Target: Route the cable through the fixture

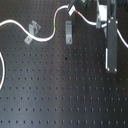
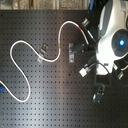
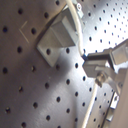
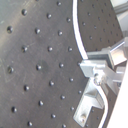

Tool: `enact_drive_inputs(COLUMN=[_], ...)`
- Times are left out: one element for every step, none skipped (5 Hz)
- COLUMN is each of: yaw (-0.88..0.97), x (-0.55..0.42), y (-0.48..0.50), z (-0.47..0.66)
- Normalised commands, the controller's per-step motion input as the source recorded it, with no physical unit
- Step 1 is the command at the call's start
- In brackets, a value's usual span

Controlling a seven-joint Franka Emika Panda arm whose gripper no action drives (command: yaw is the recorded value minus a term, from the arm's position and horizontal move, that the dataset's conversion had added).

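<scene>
The white cable [image 1: 46, 36] runs from the first exterior view's left through a grey fixture [image 1: 32, 31]. It passes its green band [image 1: 54, 22], arcs over a metal fixture [image 1: 68, 31], passes its red band [image 1: 75, 11] and reaches my gripper [image 1: 101, 21]. In the second exterior view the cable [image 2: 20, 45] takes the same path past the green band [image 2: 61, 46] and red band [image 2: 81, 29] to the gripper [image 2: 91, 64]. In both wrist views the gripper [image 3: 97, 67] [image 4: 97, 70] is shut on the cable [image 3: 76, 25] [image 4: 76, 30], beside the metal fixture [image 3: 57, 37].
The black perforated board [image 1: 60, 95] carries everything. A tall dark grey post [image 1: 111, 47] stands at the first exterior view's right. The second exterior view shows two small parts mounted on my hand, one at the top [image 2: 85, 22] and one at the lower right [image 2: 100, 93], under the white arm [image 2: 112, 35].
</scene>
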Motion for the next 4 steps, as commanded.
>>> enact_drive_inputs(yaw=[-0.27,-0.23,-0.29,-0.09], x=[0.000,-0.001,-0.024,-0.165], y=[0.057,0.040,0.003,-0.017], z=[0.13,0.15,0.23,0.18])
